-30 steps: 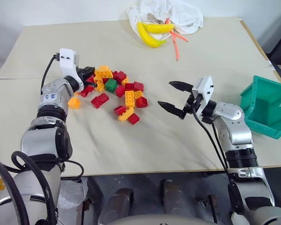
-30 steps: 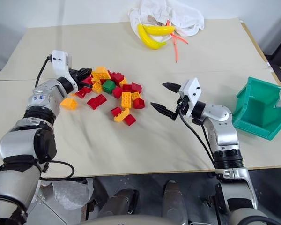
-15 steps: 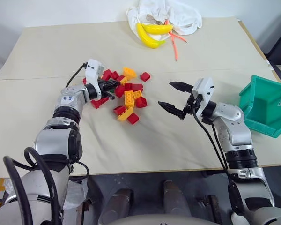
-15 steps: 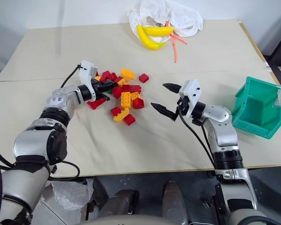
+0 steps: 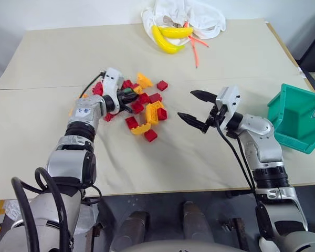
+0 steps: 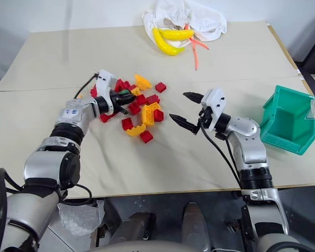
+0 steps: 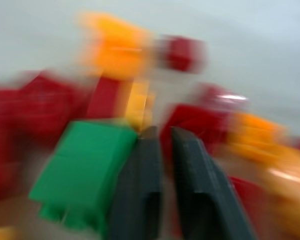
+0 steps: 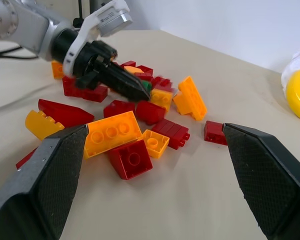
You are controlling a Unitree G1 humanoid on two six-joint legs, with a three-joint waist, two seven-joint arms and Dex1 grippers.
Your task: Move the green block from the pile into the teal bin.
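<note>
Colour key. Table (image 5: 199, 157): uniform pale beige. Pile (image 5: 144, 107), centre-left of the head views: bricks in red and orange-yellow, plain, with studded tops. Green block (image 7: 85, 172): solid green. Teal bin (image 5: 299, 118), right edge: teal inside and out. Bananas (image 5: 168, 37), top centre: yellow, beside a white cloth (image 5: 199, 16) and thin orange sticks (image 5: 197, 50). Left gripper (image 8: 135, 88) and right gripper (image 5: 197, 107): black fingers on white and silver arms.

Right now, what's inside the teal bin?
The teal bin stands tilted at the table's right edge. The part of its inside that shows looks empty, no bricks. Its near wall hides the rest of the bottom.
</note>
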